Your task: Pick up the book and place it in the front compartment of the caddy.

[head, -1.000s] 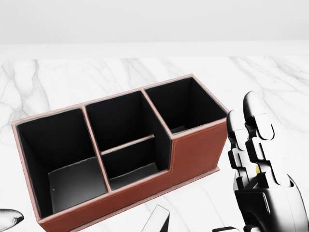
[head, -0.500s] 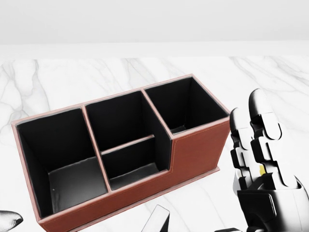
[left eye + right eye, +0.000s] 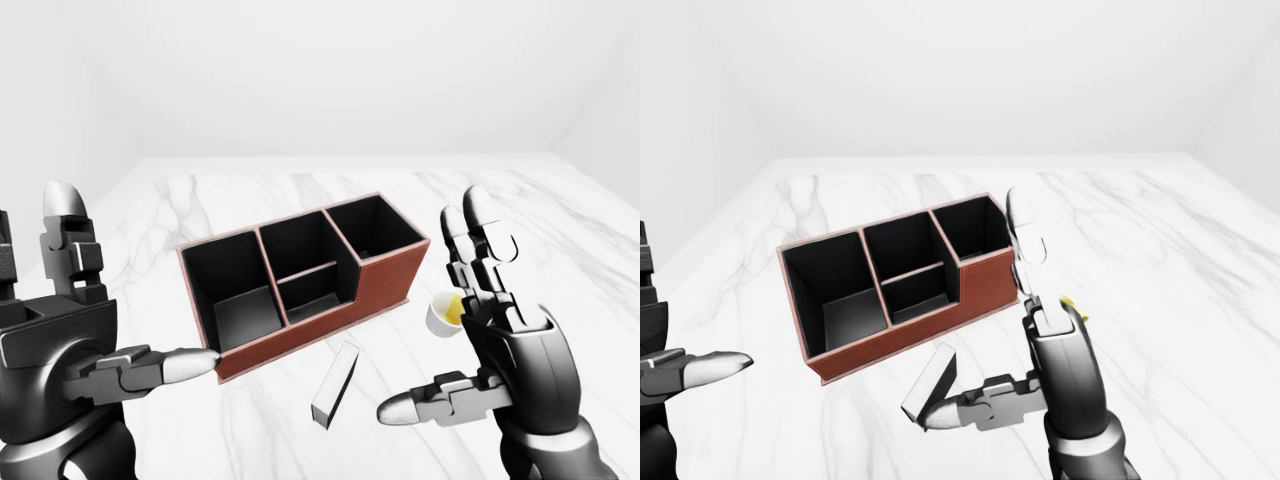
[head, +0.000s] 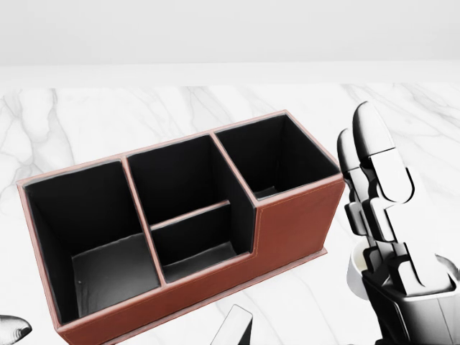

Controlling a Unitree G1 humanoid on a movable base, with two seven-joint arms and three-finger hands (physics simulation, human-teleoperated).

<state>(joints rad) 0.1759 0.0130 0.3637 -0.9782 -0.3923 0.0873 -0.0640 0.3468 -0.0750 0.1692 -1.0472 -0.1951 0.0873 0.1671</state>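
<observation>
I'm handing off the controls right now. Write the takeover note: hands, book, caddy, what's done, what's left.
Left hand: open, empty, at the left-eye view's left edge.
Right hand: open, empty, raised right of the caddy.
Book: lying on the marble table, below the caddy in the left-eye view, untouched.
Caddy: all compartments appear empty.
A small cup sits behind the right hand.
Done: nothing yet.
Left: grasp the book, place it in the front compartment.

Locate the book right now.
In the left-eye view the book lies on the marble table at bottom centre, just below the caddy and left of the open right hand.
</observation>
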